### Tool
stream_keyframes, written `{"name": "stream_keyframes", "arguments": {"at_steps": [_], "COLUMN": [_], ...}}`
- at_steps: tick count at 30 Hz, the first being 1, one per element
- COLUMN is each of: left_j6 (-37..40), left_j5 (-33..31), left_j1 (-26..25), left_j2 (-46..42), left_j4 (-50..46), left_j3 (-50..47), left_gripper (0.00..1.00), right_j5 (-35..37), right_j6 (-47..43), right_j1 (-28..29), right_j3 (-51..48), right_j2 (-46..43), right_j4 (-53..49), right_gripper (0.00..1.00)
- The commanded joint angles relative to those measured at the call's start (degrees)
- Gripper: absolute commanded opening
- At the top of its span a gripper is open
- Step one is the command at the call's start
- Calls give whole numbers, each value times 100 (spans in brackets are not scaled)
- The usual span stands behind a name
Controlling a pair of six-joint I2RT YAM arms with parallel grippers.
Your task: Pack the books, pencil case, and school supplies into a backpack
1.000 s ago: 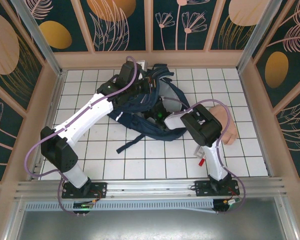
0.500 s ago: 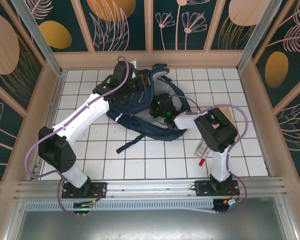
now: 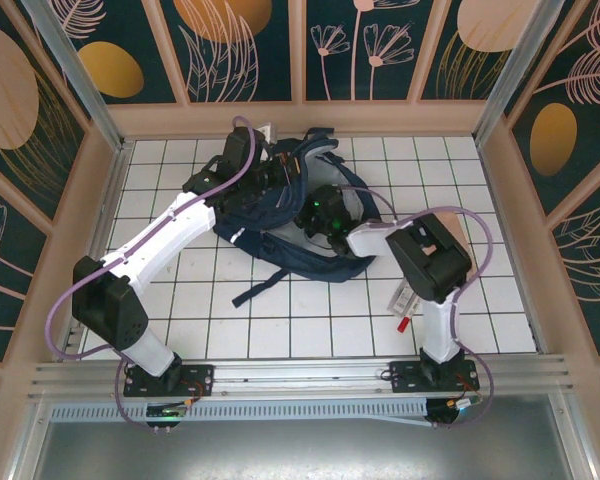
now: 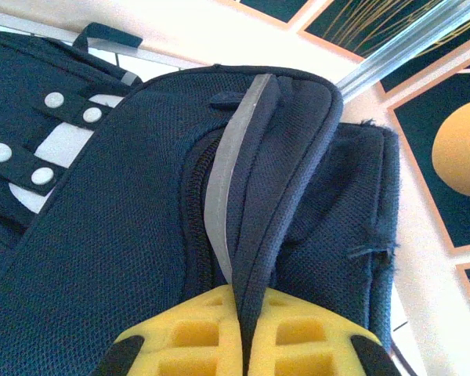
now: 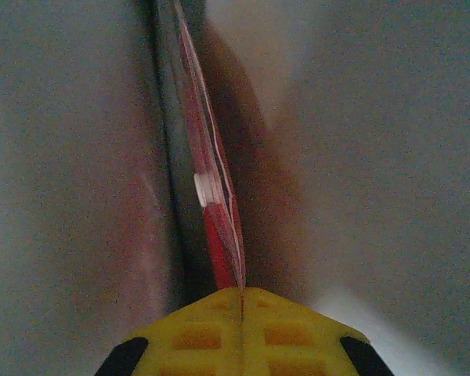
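Note:
The navy backpack (image 3: 280, 250) lies at the back middle of the table. My left gripper (image 3: 283, 176) is shut on the edge of its flap (image 4: 254, 196), beside the pale reflective stripe (image 4: 223, 196), and holds it up. My right gripper (image 3: 322, 213) reaches into the bag's opening. In the right wrist view it (image 5: 241, 291) is shut on the thin red booklet (image 5: 211, 204), seen edge-on in the dim inside of the bag. The red-and-white pen (image 3: 404, 322) and the whitish packet (image 3: 406, 296) lie on the table by the right arm. The pencil case is hidden.
Loose dark straps (image 3: 260, 285) trail from the backpack toward the front. Wooden walls (image 3: 100, 200) ring the tiled table (image 3: 280, 325) on three sides. The right arm's elbow (image 3: 430, 255) hangs over the right part of the table.
My right arm has shifted back and to the right, still reaching into the backpack's opening. The left gripper has raised the flap a little and kept its hold.

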Motion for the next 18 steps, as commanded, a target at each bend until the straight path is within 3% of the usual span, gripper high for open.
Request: {"name": "stream_keyframes", "arguments": {"at_steps": [1,8,18], "left_j6": [-144,-278,-439], "left_j5": [43,-86,-89], "left_j1": [71,105,131], "left_j2": [-240,-239,-214], "left_j4": [479,542,689], "left_j3": [173,162,103], "left_gripper": [0,0,0], "right_j5": [149,1995,2308], "right_j6": [174,878,1055], "right_j1": [298,505,742], "right_j3": [794,584,808], "right_j2": [589,478,834], "right_j4": [562,265,1241], "right_gripper": [0,0,3]}}
